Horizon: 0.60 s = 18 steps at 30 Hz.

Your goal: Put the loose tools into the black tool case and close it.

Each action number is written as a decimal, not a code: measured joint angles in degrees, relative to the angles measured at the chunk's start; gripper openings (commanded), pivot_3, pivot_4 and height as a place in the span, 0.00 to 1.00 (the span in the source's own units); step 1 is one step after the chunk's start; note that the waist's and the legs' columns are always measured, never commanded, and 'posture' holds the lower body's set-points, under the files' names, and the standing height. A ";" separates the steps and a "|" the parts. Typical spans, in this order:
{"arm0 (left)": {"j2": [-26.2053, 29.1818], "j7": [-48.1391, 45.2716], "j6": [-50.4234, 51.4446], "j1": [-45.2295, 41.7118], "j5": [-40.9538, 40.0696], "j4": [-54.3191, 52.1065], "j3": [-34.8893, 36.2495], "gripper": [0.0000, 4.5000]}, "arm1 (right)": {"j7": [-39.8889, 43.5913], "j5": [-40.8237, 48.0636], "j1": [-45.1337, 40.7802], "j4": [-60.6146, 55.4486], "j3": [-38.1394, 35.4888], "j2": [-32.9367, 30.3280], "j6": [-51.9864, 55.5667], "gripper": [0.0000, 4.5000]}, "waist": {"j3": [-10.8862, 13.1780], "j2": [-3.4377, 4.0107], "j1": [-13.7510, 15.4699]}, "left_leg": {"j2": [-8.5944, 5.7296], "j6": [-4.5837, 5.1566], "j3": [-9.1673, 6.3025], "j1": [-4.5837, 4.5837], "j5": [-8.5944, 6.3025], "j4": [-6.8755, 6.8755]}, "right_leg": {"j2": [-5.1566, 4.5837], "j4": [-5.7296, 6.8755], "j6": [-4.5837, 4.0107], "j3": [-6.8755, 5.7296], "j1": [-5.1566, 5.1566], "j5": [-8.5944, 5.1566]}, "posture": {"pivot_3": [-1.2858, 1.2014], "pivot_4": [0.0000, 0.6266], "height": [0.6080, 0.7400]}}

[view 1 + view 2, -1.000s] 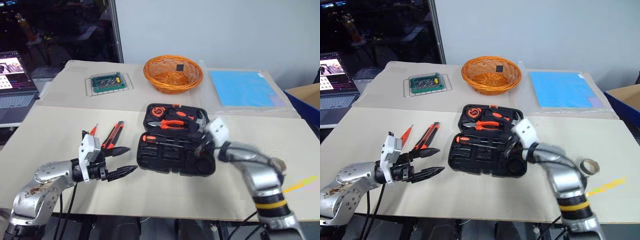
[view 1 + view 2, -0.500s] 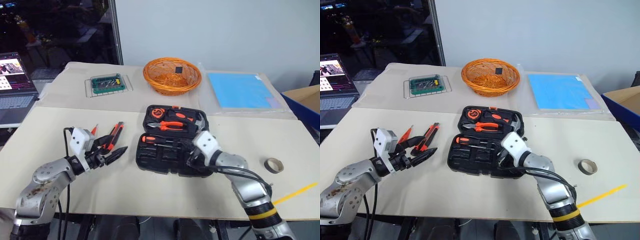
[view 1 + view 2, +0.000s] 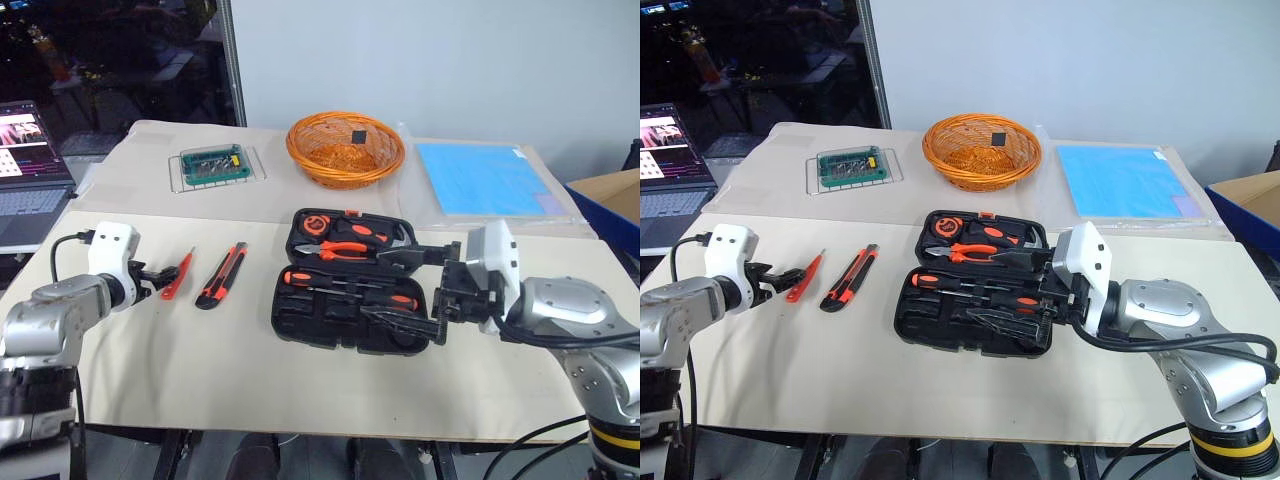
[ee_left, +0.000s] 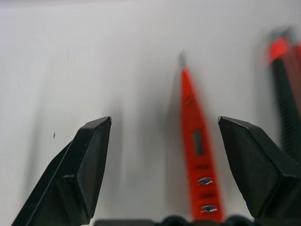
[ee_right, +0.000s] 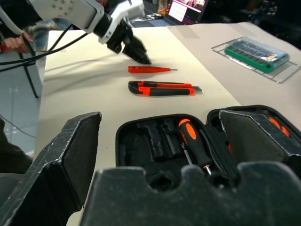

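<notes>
Black moulded hinged tool case [image 3: 352, 280]: open, bench centre. Slim red screwdriver [image 3: 178, 273] at its nine o'clock, between spread, empty left hand [image 4: 164, 165]; thin shaft probably skids under off-centre pinch. Right hand [image 3: 410, 290] wide, empty.

Silver arms, white wrist blocks, black fingers [image 3: 1025, 258] (pointed).

In your right eye view, the black tool case [image 3: 975, 300] lies open on the table [image 3: 890, 380], with two black-and-orange screwdrivers [image 3: 980, 292] in its near half. Your right gripper [image 3: 1015, 290] hangs over that half, fingers spread wide and empty. To the case's left, the utility knife [image 3: 846, 279] and small red screwdriver [image 3: 805, 277] lie side by side. Your left gripper [image 3: 785, 281] sits at the red screwdriver's handle end, fingers apart.
</notes>
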 measured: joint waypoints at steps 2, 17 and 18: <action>0.33 -1.07 -0.13 -0.62 0.77 0.89 -0.92 0.51 | -0.59 0.03 0.52 -0.78 -0.05 -0.02 0.17 1.00 | 0.00 0.00 -0.04 | 0.01 0.00 0.00 -0.02 0.00 -0.02 | 0.00 -0.01 0.00 0.00 0.00 0.00 | 0.52 0.24 1.00; 4.81 -27.54 -9.55 -3.13 -6.50 -12.96 -3.63 0.10 | 0.24 0.53 13.56 -4.49 -7.02 -0.17 -3.52 1.00 | 0.11 -0.19 1.22 | -0.09 -0.01 -0.02 -0.32 0.00 0.01 | -0.09 -0.10 0.08 -0.04 -0.06 -0.05 | 0.52 0.24 1.00; 5.47 -31.10 -10.38 -5.73 -6.55 -15.33 -6.49 0.10 | 0.76 1.01 15.82 -5.13 -8.70 -0.74 -3.67 1.00 | 0.10 -0.14 1.45 | -0.12 -0.01 0.02 -0.31 0.00 0.02 | -0.11 -0.12 0.11 -0.01 -0.04 -0.07 | 0.52 0.24 1.00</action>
